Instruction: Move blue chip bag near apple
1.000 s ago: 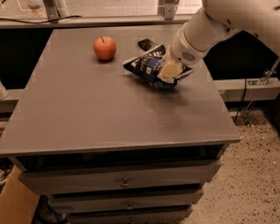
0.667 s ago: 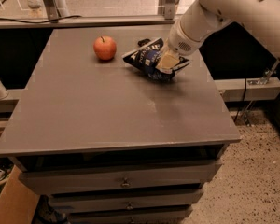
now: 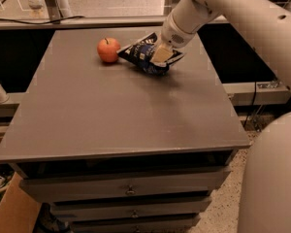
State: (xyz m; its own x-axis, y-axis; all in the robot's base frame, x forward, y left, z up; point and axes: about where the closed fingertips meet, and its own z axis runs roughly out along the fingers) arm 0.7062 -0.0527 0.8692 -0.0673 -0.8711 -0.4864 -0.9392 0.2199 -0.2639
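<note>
The blue chip bag [image 3: 144,55] is dark navy with white lettering and lies at the back of the grey table [image 3: 116,110], its left end right beside the apple [image 3: 108,50]. The apple is small, round and orange-red with a short dark stem. My gripper [image 3: 162,56] comes in from the upper right on the white arm and is shut on the right part of the bag. The cream fingers [image 3: 160,55] cover part of the bag.
The table top sits on a drawer cabinet [image 3: 131,191]. A metal rail and glass wall [image 3: 87,21] run behind the table. The robot's white body [image 3: 276,178] fills the lower right. A cardboard box [image 3: 14,212] stands at the lower left.
The gripper has carried the chip bag leftward across the back of the table, closing the gap until the bag's left end lies next to the apple. The apple has stayed put.
</note>
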